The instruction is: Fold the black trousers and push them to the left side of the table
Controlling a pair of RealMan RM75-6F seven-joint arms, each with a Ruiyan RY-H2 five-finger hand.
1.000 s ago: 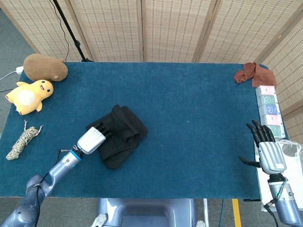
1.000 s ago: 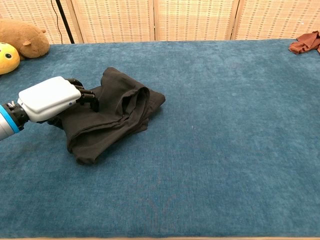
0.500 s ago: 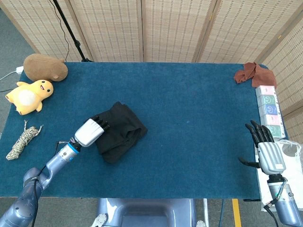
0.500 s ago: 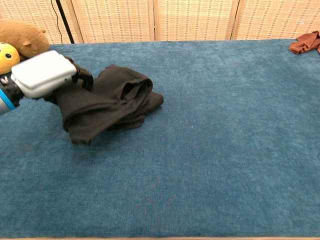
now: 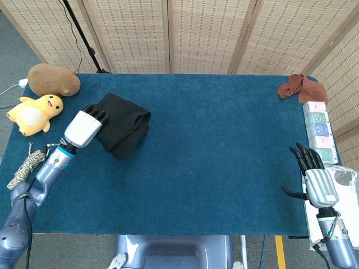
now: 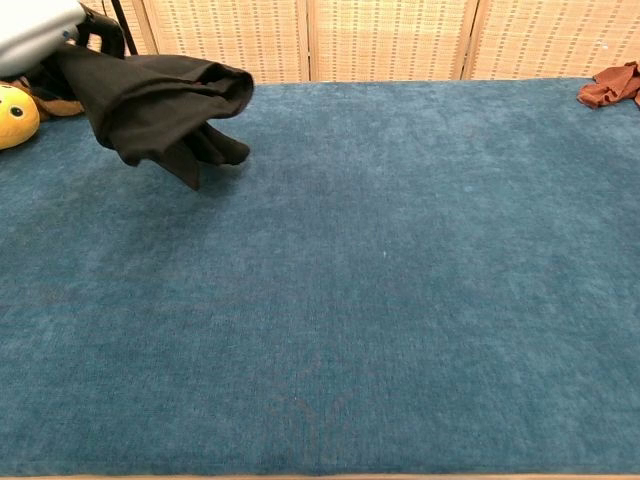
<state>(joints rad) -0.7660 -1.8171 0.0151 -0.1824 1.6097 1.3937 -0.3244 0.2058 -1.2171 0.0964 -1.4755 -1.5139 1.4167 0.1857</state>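
The black trousers (image 5: 122, 124) are bunched into a thick, soft bundle with several rounded layers showing along the right edge. In the head view they sit over the left part of the blue table (image 5: 224, 145), near its far edge. The chest view shows them lifted clear of the cloth surface: the bundle hangs in the air, its rolled end to the right and a loose corner drooping toward the table without clearly touching it.

The left hand (image 5: 84, 126) grips the trousers at their left end; its dark fingers (image 5: 96, 114) disappear into the fabric, and the white back of the hand faces up. In the chest view only a corner of this hand (image 6: 35, 28) shows at the top left, with the cloth draped from it.

The right hand (image 5: 315, 178) rests at the right edge of the table, well apart from the trousers, holding nothing, its fingers stretched forward and spread with the thumb out to the side.

At the far left lie a brown plush toy (image 5: 53, 79), a yellow plush duck (image 5: 35, 114) and a coil of rope (image 5: 28, 167). A crumpled rust-brown cloth (image 5: 297, 86) lies at the far right corner. Along the right edge stands a row of pastel packets (image 5: 320, 130); what they hold cannot be made out.
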